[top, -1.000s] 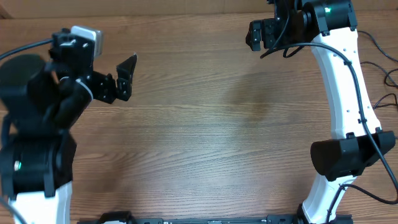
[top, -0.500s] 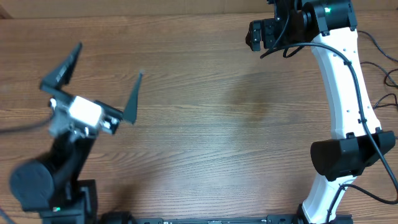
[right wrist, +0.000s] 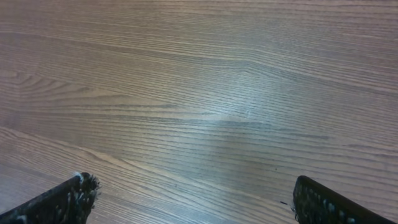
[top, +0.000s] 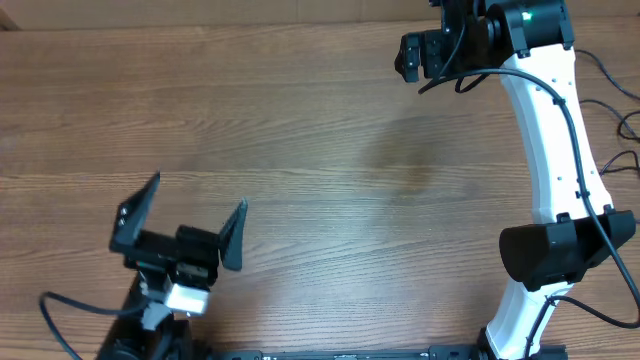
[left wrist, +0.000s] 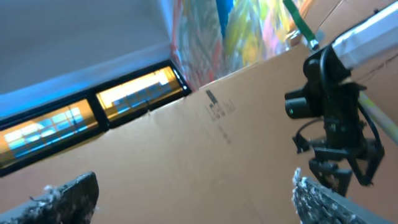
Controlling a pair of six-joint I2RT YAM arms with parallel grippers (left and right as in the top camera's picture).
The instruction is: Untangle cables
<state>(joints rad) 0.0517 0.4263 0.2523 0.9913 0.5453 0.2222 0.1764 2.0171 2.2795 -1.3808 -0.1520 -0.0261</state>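
Note:
Loose thin cables show by both arms; the wood table (top: pixel 330 190) is otherwise bare where I can see it. My left gripper (top: pixel 199 193) is at the front left of the table, tilted upward, open and empty. In the left wrist view its jaws (left wrist: pixel 193 202) are spread wide and face a cardboard wall. My right gripper (top: pixel 413 55) is at the far edge, right of centre. In the right wrist view its jaws (right wrist: pixel 196 199) are spread wide over bare wood and hold nothing.
A brown cardboard wall (left wrist: pixel 186 143) stands behind the table, with the right arm (left wrist: pixel 333 124) in front of it. The white right arm (top: pixel 550 150) runs along the right side. Thin black arm wires (top: pixel 615 100) lie at the right edge.
My left arm has swung from the far left back to the front left, and its gripper now tilts upward and is spread wide. The right arm has not moved.

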